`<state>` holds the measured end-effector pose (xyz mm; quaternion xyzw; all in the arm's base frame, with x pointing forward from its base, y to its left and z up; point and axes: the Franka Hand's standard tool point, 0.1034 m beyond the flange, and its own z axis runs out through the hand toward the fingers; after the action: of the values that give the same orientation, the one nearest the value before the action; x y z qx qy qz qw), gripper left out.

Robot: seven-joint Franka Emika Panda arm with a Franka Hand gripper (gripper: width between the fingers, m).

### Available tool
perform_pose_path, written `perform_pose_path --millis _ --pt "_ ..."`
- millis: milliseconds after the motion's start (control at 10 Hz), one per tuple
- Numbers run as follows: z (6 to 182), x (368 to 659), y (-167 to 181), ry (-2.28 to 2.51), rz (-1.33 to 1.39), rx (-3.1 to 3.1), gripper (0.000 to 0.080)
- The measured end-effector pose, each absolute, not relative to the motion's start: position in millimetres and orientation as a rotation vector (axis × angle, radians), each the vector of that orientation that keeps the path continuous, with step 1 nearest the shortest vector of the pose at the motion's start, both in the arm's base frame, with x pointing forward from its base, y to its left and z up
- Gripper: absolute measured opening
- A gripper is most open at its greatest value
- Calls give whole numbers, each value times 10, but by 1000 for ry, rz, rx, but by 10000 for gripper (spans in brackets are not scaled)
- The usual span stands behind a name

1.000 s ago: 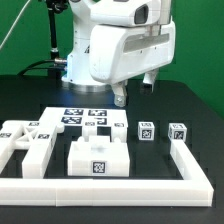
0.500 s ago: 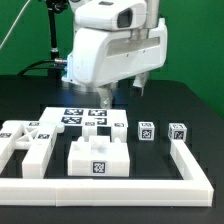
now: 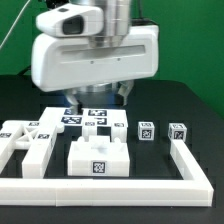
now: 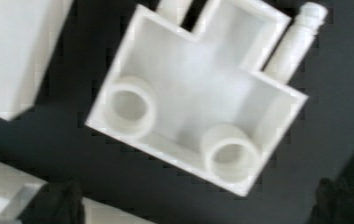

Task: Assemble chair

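Nearest the camera, the long L-shaped rail [image 3: 190,168] fences off the front and the exterior view's right side of the black counter [image 3: 195,105]. Just behind it sits a blocky chair piece [image 3: 98,158] with a square black-and-white tag on its front. It's a pattern only, no readable writing anywhere. More chair parts [image 3: 28,142] are bunched at the exterior view's left, and two short posts [image 3: 145,130] [image 3: 178,130] stand apart on the right, with bare counter behind them. Further back is the marker board [image 3: 75,113], with the end effector [image 3: 98,97] hanging above it. In the wrist view, a flat slab [image 4: 192,95] with two round holes lies right below. The fingertips [image 4: 46,200] are spread wide, gripping nothing.
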<state>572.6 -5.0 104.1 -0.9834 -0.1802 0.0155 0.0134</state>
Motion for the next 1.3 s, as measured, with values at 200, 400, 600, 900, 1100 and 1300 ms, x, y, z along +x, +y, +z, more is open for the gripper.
perform_pose_path --millis 200,400,600,900,1100,1300 --pt "1035 5723 -27 -495 50 -3073 649" --pt "918 5689 -235 -542 75 -3066 649" --pt "795 5683 -444 -429 84 -3086 649" --pt "555 5652 -389 -305 90 -3095 649" --pt "563 5656 -394 -308 88 -3095 649" --pt "548 5647 -392 -297 92 -3096 649"
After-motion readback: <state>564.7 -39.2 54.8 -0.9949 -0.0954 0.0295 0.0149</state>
